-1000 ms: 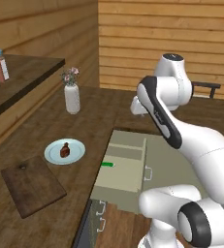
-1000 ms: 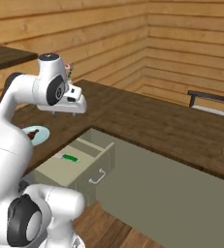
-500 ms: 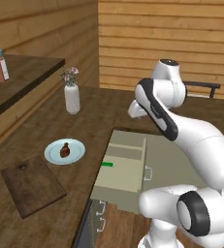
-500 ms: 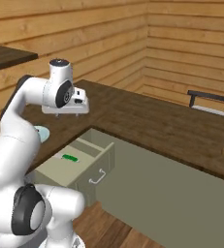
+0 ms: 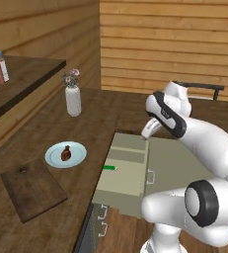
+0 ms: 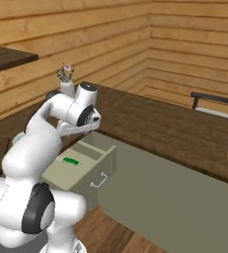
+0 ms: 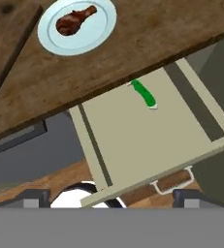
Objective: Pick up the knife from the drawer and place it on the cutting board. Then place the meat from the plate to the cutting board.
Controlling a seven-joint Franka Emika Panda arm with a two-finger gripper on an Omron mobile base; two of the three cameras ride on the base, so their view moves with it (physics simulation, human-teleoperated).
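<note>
Drawer: the drawer [image 5: 128, 170] stands pulled out from under the wooden counter [image 5: 110, 113], pale grey-green inside, with its thin metal handle [image 7: 171, 181] on the front panel; it serves as the landmark for the rest.
Knife: the knife [image 7: 143, 94] lies flat on the drawer floor, close to the counter edge; its green handle shows plainly, and the blade end is tucked toward that edge and hard to make out.
Plate: the plate [image 5: 65, 155] sits on the counter just beside the drawer, on the side where the knife lies.
Meat: the meat [image 7: 74, 21] rests on the plate, roughly at its middle.
Cutting board: the cutting board [image 5: 32, 189] lies flat on the counter beyond the plate from the drawer, near the plate but not touching it, nothing on it.
Gripper: the gripper [image 7: 111, 199] hangs above the drawer looking down into it, jaws spread wide and holding nothing, well apart from the knife.
Vase: a white vase [image 5: 72, 100] with flowers stands on the counter, farther back from the drawer than the plate.
</note>
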